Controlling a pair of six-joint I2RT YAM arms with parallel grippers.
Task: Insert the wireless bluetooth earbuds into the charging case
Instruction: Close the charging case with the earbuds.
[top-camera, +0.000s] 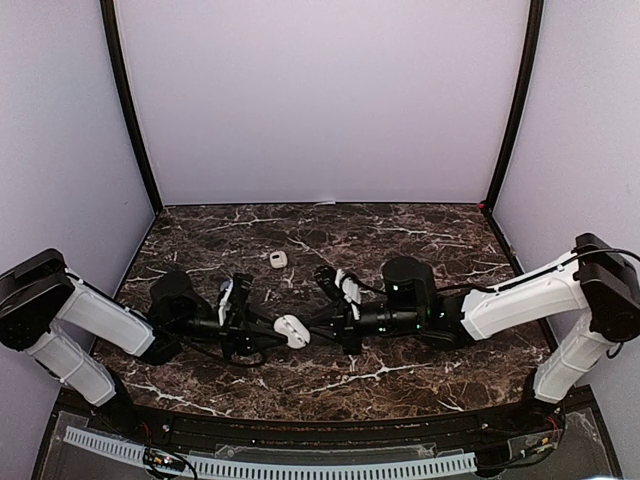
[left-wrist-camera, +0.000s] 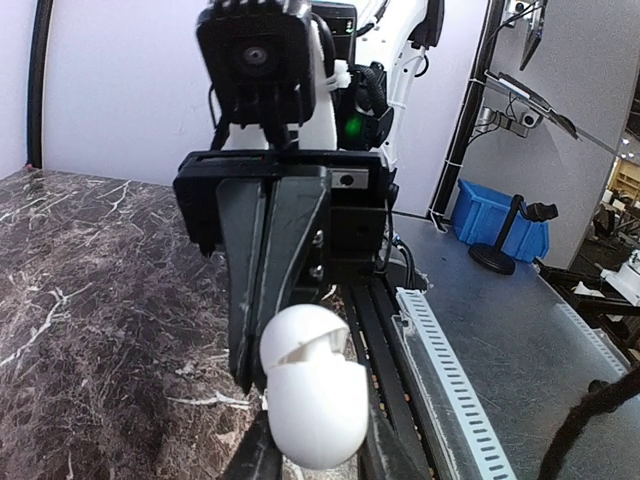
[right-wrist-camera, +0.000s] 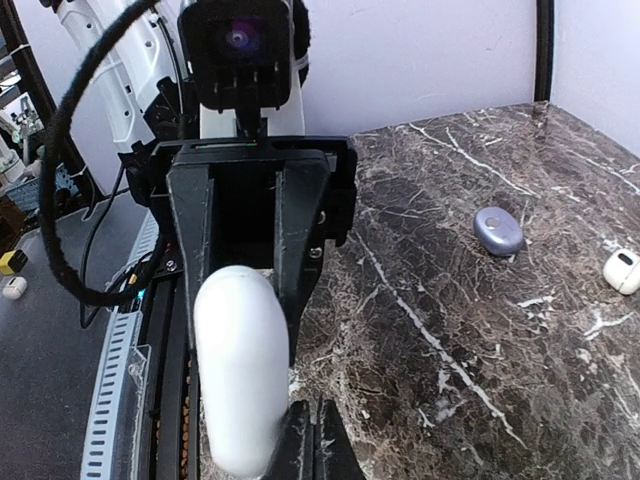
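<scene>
Charging case (top-camera: 292, 330) is clamped in the left gripper (left-wrist-camera: 318, 450) jaws, long axis lying across the line to the right gripper (right-wrist-camera: 312, 435). Right jaws are fully closed, nothing visible between them, tips just beside the case. Probable earbud (top-camera: 278, 259) lies on the table (top-camera: 420, 230) beyond both arms, well apart.

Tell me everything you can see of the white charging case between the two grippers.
The charging case is a smooth, glossy white plastic pebble in two halves. Its lid stands well open, with a wide gap at the seam, and nothing inside shows. The left gripper holds it off the marble table, pinched from both sides. The shut right gripper points at the lid's edge, touching or nearly so.
</scene>
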